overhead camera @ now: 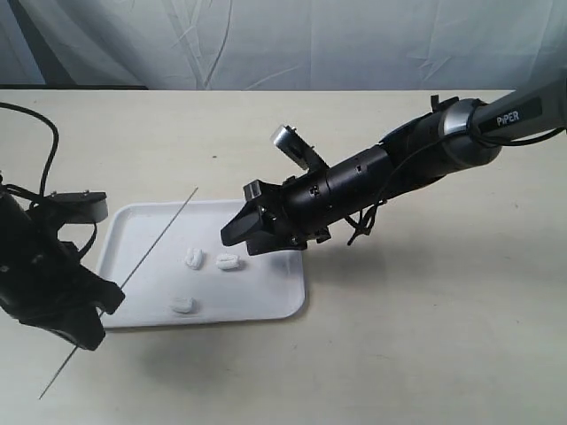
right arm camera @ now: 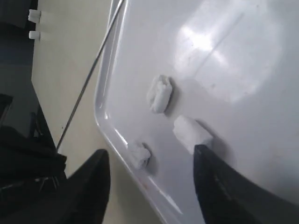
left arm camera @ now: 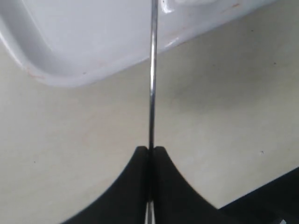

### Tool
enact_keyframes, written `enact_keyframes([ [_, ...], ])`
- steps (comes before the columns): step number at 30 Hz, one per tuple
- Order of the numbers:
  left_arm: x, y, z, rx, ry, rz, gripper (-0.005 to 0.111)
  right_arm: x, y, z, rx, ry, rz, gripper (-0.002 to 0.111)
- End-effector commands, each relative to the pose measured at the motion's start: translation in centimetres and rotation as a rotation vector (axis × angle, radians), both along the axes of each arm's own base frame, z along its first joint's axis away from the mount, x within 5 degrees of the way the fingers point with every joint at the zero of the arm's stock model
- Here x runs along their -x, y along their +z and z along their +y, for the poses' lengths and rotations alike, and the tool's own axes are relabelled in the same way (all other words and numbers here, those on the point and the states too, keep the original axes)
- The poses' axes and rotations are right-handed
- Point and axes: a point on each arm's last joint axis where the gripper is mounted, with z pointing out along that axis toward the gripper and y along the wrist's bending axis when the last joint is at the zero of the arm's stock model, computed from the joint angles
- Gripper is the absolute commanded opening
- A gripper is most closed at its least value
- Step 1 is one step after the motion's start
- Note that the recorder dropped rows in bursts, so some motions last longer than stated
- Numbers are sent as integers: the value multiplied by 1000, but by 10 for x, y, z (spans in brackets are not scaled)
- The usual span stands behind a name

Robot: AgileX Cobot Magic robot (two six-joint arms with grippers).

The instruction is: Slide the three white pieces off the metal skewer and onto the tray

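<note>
The three white pieces lie loose on the tray (overhead camera: 266, 297): one (overhead camera: 192, 259) beside another (overhead camera: 229, 262), the third (overhead camera: 183, 305) near the front rim. The metal skewer (overhead camera: 159, 235) is bare and slants over the tray's left corner. My left gripper (overhead camera: 108, 303) is shut on its lower part, off the tray's left edge. In the left wrist view the rod (left arm camera: 152, 93) runs out from between the closed fingertips (left arm camera: 150, 150). My right gripper (overhead camera: 237, 237) hangs open above the tray, just right of the pieces. The right wrist view shows the pieces (right arm camera: 160, 93), (right arm camera: 191, 133), (right arm camera: 139, 155) ahead of the open gripper (right arm camera: 150, 153).
The tray sits on a beige table (overhead camera: 425, 336) with a pale curtain behind. The skewer's free end (overhead camera: 42, 396) reaches toward the table's front left. The right arm (overhead camera: 390, 173) stretches in from the upper right.
</note>
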Motion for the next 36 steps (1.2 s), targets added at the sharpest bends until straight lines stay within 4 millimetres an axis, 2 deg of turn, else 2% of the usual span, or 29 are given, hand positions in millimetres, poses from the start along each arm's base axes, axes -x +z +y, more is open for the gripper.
enact_keyframes([
  [1,-12,-7,-2,-6,25,-54,0,5,11,0,-55,57,14,51],
  [4,-18,-21,-4,12,16,-47,0,9,33,1,-103,92,-18,51],
  [8,-19,-29,-4,3,15,-19,2,10,49,0,-116,94,-55,51],
  [12,-20,-29,-4,-4,15,-38,15,11,61,0,-128,95,-85,51],
  [16,-22,-29,-4,-6,19,-52,26,12,66,0,-136,100,-92,51],
  [24,-10,-20,5,-69,-103,0,27,10,84,-4,-151,102,-179,51],
  [27,-7,-4,6,-70,-117,-62,27,9,97,-13,-166,102,-212,51],
  [30,-1,22,5,-17,-126,-188,27,12,114,-27,-194,160,-253,51],
  [33,13,58,6,20,-174,-350,27,20,137,-40,-189,223,-341,51],
  [36,38,100,11,44,-230,-572,27,40,172,-48,-209,240,-459,51],
])
